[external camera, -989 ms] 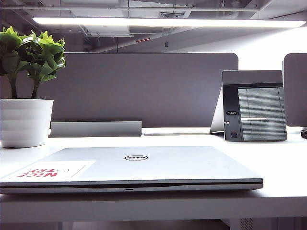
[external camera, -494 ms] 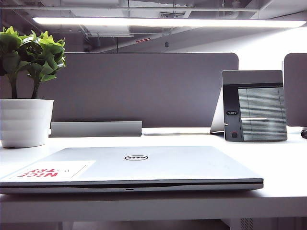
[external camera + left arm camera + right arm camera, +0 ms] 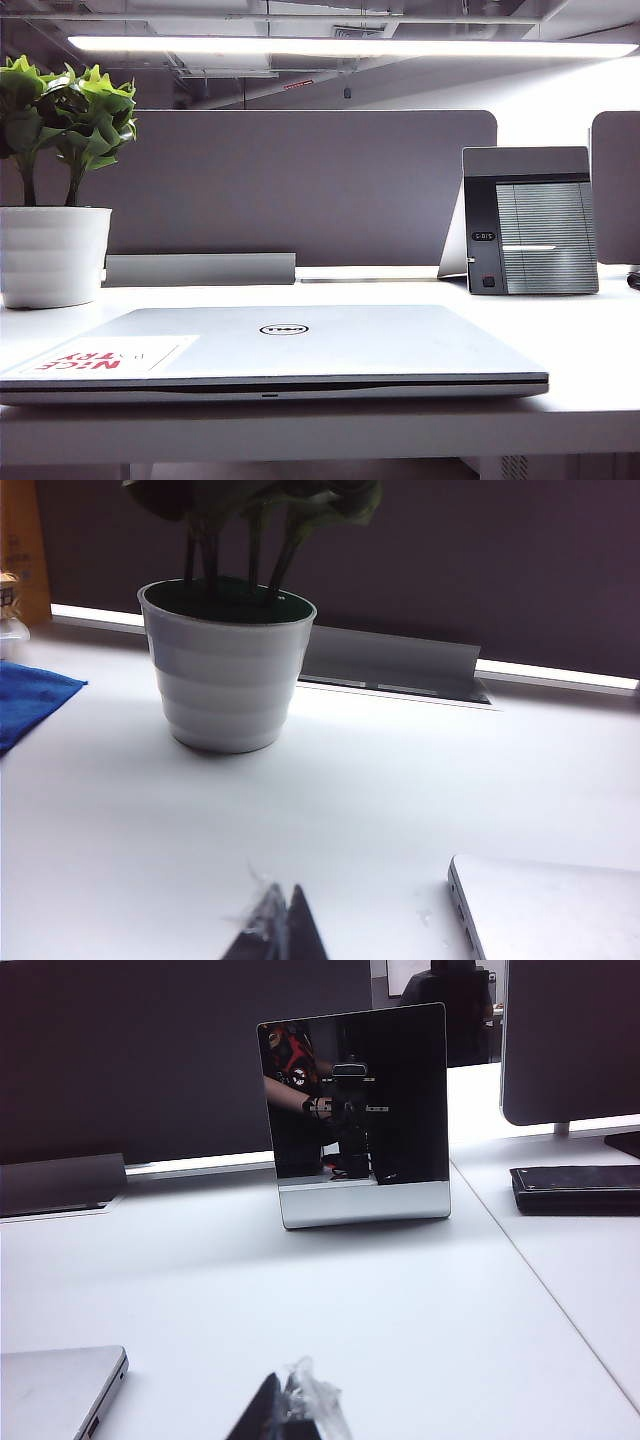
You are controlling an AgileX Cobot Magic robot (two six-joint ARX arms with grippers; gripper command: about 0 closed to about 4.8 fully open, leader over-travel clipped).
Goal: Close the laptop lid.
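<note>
Now 1 laptop lid [image 3: 300, 345] flat shut, 2 grippers—left gripper [image 3: 275, 935], right gripper [image 3: 290, 1410]—pinched, empty.

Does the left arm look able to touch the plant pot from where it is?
Probably yes: bare white table lies between the left gripper and the plant pot, nothing blocking.

White ribbed pot with a green plant [image 3: 52, 255] sits left on the white worktop [image 3: 590, 340], small upright grey-black ribbed-panel device [image 3: 530, 222] back right, blue cloth [image 3: 30, 698] beside the pot.

left tool [image 3: 278, 930] dark, right tool [image 3: 290, 1407] plastic-wrapped
</note>
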